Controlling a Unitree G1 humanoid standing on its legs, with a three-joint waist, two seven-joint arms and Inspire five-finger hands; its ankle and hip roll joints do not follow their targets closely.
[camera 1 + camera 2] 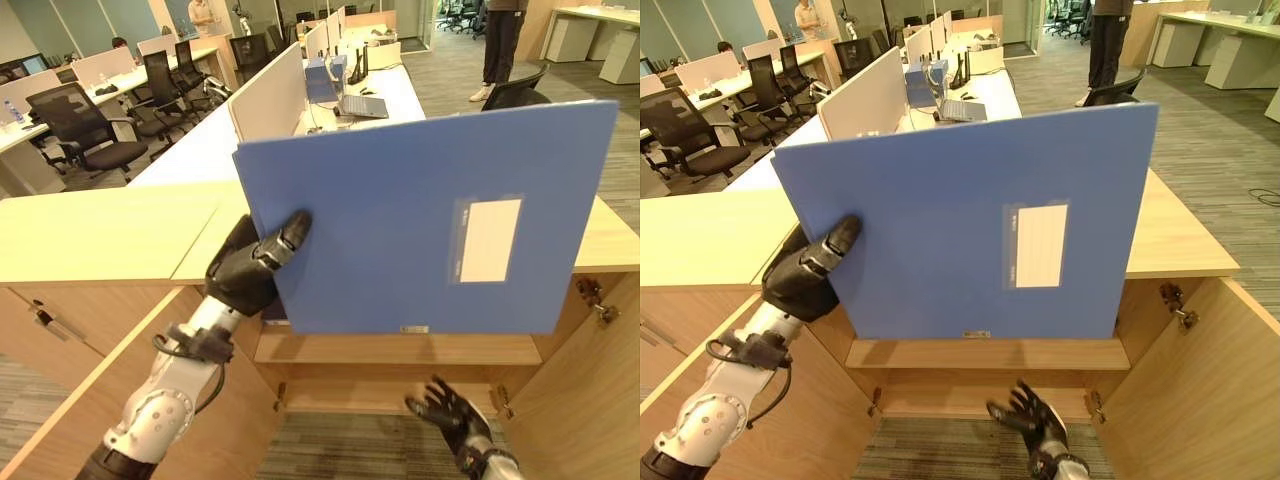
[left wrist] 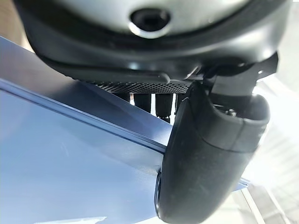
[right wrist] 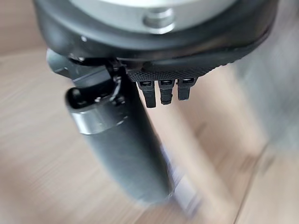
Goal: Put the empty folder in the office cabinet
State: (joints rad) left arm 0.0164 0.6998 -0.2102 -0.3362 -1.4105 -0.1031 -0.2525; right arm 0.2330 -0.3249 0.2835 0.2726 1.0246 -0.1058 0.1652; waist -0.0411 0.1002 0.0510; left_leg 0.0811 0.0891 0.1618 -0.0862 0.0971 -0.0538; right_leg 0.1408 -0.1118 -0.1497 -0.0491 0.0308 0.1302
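Left hand (image 1: pixel 250 268) pinches blue folder's (image 1: pixel 420 220) left edge, before cabinet (image 1: pixel 400 350).

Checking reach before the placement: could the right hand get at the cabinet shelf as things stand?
Probably yes. The right hand hangs open just below the shelf, doors open, nothing between; the folder, pinched by the left hand, is higher up.

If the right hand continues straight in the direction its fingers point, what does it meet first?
Probably the lower wooden shelf inside the open cabinet; the right hand points toward it with relaxed fingers, though depth is unclear.
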